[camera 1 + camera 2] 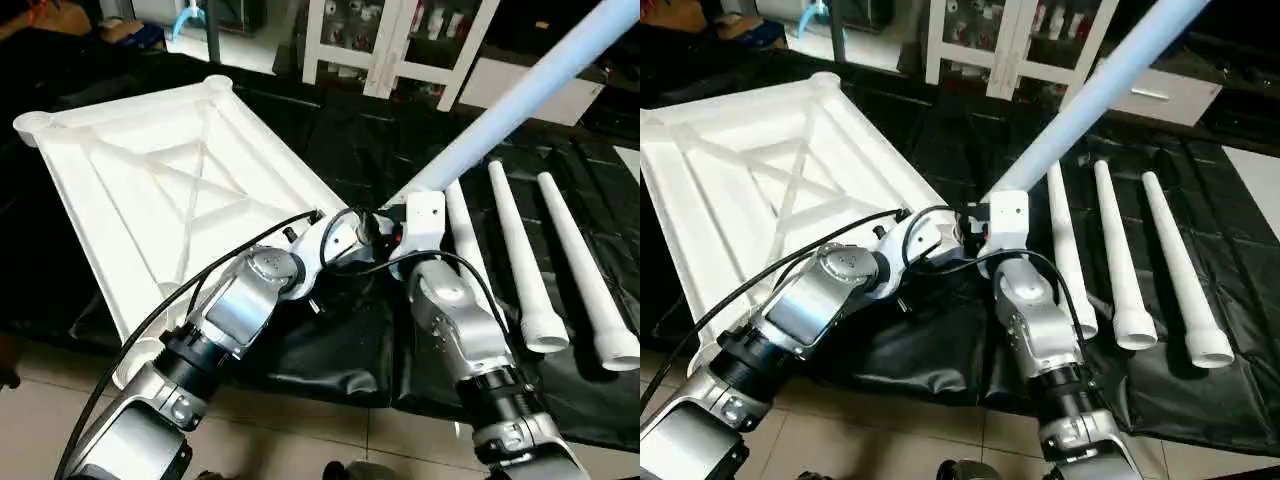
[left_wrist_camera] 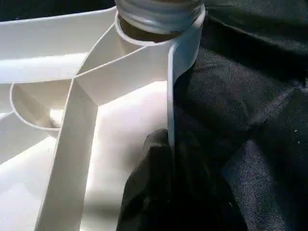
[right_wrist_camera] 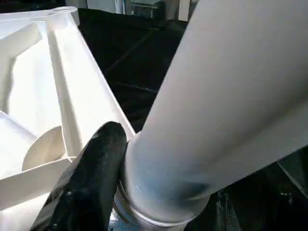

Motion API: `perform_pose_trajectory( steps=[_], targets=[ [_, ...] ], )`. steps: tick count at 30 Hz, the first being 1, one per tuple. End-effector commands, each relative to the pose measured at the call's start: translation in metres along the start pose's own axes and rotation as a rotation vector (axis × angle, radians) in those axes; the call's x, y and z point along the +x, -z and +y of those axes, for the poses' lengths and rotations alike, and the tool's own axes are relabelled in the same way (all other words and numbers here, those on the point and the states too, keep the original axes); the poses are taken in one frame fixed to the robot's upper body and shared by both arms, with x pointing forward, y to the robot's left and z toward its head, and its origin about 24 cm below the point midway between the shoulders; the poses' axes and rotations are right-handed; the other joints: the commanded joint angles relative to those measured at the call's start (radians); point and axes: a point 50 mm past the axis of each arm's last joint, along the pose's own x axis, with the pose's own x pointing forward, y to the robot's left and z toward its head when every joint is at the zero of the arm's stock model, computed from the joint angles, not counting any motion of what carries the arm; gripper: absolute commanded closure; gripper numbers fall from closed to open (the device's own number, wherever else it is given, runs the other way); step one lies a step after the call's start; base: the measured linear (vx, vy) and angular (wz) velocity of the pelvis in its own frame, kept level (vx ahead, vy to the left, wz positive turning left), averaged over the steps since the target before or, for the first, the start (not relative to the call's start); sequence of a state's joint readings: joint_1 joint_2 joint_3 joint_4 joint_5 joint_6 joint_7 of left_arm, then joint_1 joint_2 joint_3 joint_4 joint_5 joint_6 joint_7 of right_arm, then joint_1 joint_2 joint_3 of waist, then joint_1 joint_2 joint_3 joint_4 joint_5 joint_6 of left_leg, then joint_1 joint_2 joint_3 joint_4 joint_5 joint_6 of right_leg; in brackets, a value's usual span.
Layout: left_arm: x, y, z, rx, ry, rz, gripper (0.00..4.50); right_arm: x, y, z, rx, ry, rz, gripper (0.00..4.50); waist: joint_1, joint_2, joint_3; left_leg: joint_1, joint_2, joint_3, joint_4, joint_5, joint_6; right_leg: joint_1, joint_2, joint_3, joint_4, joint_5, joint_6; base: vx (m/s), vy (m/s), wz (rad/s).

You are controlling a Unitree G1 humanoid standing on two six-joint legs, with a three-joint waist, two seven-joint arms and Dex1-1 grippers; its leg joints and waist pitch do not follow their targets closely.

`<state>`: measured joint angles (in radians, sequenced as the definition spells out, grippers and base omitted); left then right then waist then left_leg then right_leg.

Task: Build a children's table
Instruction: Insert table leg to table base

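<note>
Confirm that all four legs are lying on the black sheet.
No. Three legs lie on the sheet; the fourth leg slants upward from the top's corner.

The left silver metal forearm point(image 1: 240, 300) is a rounded cylinder with a black ring collar near its elbow end, and thin black cables loop along it. The right silver metal forearm point(image 1: 462, 322) carries a white rectangular wrist block point(image 1: 424, 222). The black rounded gripper fingers point(image 3: 89, 180) are matte.

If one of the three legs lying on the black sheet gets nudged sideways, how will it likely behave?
The leg is a round tapered tube, so it would probably roll, curving toward its narrow end. It looks like hollow plastic, likely light and stiff. The wrinkled black sheet may slow it.
</note>
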<state>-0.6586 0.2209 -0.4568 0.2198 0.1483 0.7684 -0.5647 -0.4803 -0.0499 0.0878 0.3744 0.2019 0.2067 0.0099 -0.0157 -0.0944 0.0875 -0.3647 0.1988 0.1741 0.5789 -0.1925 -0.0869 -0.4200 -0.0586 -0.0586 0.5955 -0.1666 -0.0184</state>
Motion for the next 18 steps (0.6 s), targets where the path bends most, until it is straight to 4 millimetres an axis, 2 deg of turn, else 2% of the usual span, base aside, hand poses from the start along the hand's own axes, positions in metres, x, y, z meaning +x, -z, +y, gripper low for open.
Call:
perform_pose_trajectory(
  steps=[1, 6, 8, 16, 18],
  targets=[
    [-0.0096, 0.0153, 0.0215, 0.002, -0.118, 0.073, 4.5, -0.0072, 0.0133, -0.0297, -0.001, 0.104, 0.063, 1.48, 0.006, 0.025, -0.07, 0.01, 0.028, 0.0, -0.057, -0.063, 0.043, 0.063, -0.063, 0.053, -0.04, 0.032, -0.229, 0.0, 0.0, 0.0],
    [-0.0095, 0.015, 0.0211, 0.006, -0.116, 0.073, 4.5, -0.0075, 0.0125, -0.0304, 0.019, 0.099, 0.058, 1.48, 0.007, 0.025, -0.071, 0.01, 0.028, 0.0, -0.056, -0.055, 0.05, 0.065, -0.064, 0.053, -0.038, 0.044, -0.236, 0.0, 0.0, 0.0],
    [-0.0097, 0.0151, 0.021, 0.004, -0.114, 0.072, 4.5, -0.0077, 0.0128, -0.0301, 0.021, 0.096, 0.059, 1.81, 0.008, 0.025, -0.072, 0.01, 0.027, 0.0, -0.056, -0.05, 0.052, 0.066, -0.064, 0.053, -0.037, 0.053, -0.239, 0.0, 0.0, 0.0],
    [-0.0097, 0.0157, 0.0199, 0.009, -0.102, 0.073, 4.5, -0.0081, 0.0152, -0.0283, 0.013, 0.081, 0.071, 2.05, 0.008, 0.025, -0.071, 0.009, 0.028, 0.0, -0.055, -0.05, 0.054, 0.067, -0.064, 0.053, -0.036, 0.053, -0.241, 0.0, 0.0, 0.0],
    [-0.0094, 0.0154, 0.0194, 0.013, -0.098, 0.072, 4.5, -0.0082, 0.0154, -0.0287, 0.009, 0.079, 0.071, 2.25, 0.009, 0.027, -0.072, 0.01, 0.027, 0.0, -0.054, -0.049, 0.053, 0.068, -0.064, 0.053, -0.036, 0.053, -0.242, 0.0, 0.0, 0.0]
  ],
)
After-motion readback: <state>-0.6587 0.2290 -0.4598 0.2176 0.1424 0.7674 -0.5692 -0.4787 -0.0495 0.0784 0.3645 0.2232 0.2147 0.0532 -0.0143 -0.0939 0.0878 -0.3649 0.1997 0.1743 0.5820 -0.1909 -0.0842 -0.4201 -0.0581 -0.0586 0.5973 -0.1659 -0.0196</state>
